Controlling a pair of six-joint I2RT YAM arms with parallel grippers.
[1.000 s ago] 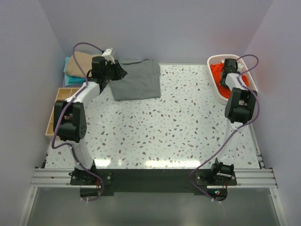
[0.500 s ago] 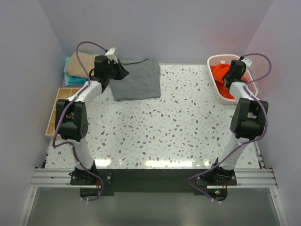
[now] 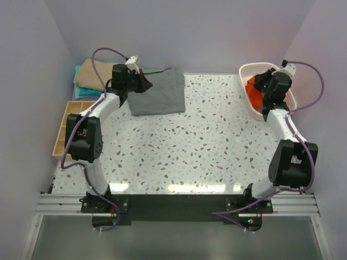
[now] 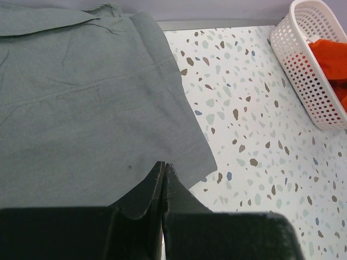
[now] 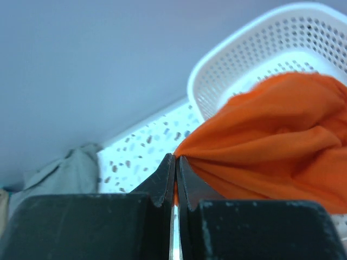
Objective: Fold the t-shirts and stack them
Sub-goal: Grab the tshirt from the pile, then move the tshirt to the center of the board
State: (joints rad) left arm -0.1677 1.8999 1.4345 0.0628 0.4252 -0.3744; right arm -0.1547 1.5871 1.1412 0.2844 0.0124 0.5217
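The grey t-shirt [image 3: 160, 93] lies folded flat at the back left of the table; it fills the left wrist view [image 4: 81, 108] and shows faintly in the right wrist view [image 5: 70, 168]. My left gripper [image 3: 143, 82] hovers over its left edge, jaws shut with nothing between them [image 4: 164, 165]. The orange-red t-shirt [image 3: 252, 90] sits bunched in the white mesh basket [image 3: 255, 66]. My right gripper [image 3: 261, 82] is shut on a pinch of the orange cloth [image 5: 271, 141], pulling it taut above the basket [image 5: 260, 49]. Folded tan [image 3: 93, 73] and teal [image 3: 80, 92] shirts are stacked at far left.
A wooden compartment tray [image 3: 68, 116] sits at the table's left edge below the folded stack. The basket [image 4: 303, 59] with the orange shirt [image 4: 331, 59] stands against the right wall. The back wall is close behind both grippers.
My right arm has swung out to the right and its gripper has risen with orange cloth pinched in it. My left gripper has shifted a little to the right over the grey shirt.
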